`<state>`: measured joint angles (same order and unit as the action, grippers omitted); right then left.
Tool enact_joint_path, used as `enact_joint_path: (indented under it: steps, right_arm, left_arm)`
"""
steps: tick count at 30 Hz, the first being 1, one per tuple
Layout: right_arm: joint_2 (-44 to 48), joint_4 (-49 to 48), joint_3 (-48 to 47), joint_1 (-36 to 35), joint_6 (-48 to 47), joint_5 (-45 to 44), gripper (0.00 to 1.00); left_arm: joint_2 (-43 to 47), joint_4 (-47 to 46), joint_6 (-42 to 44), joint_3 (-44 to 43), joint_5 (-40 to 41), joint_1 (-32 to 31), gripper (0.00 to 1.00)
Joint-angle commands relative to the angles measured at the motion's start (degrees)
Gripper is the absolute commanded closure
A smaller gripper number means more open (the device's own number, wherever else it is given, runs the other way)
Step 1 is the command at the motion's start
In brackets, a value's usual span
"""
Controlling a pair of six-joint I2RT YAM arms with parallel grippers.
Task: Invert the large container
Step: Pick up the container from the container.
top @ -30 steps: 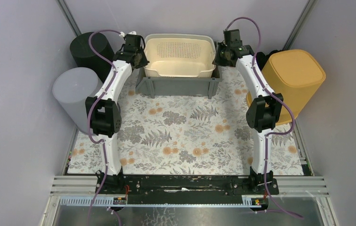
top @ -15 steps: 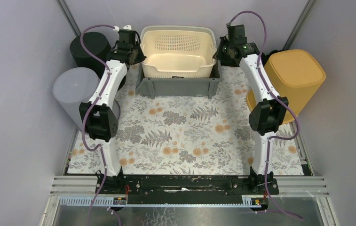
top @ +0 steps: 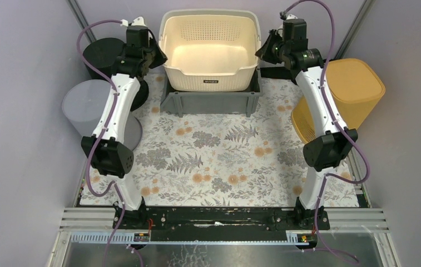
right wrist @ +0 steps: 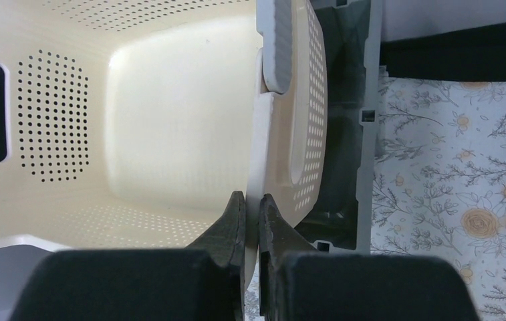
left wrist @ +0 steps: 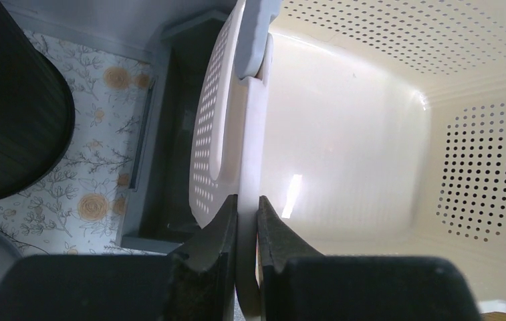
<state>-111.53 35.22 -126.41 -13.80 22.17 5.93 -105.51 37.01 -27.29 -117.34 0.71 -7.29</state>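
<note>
The large container (top: 211, 53) at twelve o'clock looks light, thin and slightly flexy; left gripper (left wrist: 247, 208) and right gripper (right wrist: 251, 204) each pinch an opposite side wall, which seems a sensible hold.

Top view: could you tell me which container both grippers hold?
The cream perforated basket, over the grey crate: the left gripper and right gripper each pinch a side wall. The black bin, grey bin and yellow bin are not held.

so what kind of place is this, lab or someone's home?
Most likely a lab test cell, not a home: plain panel walls close it in on three sides, an aluminium rail runs along the near edge, and the props look staged: floral mat, cream basket, yellow bin.
</note>
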Motion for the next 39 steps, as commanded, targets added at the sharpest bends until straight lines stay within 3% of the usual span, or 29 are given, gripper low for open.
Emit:
enact_joint_path:
  steps: [1, 11, 21, 39]
  right_arm:
    - [5.4, -6.1, 0.2, -0.3, -1.7, 4.9, 1.00]
    - [11.2, -6.7, 3.3, -0.5, -0.5, 7.7, 1.00]
    - [22.0, -6.4, 11.8, -2.1, -0.2, 9.1, 1.00]
    - [42.5, -4.6, 36.2, -15.2, 2.9, 4.3, 1.00]
  left_arm:
    - [6.2, -8.5, -1.6, -0.5, -7.5, -0.3, 1.00]
    - [10.3, -7.3, -4.1, 0.4, -12.2, -0.3, 1.00]
    - [20.2, -6.1, -5.4, 9.3, -16.9, -0.3, 0.99]
    - [39.7, 2.3, -7.2, 26.4, -24.0, -0.7, 0.97]
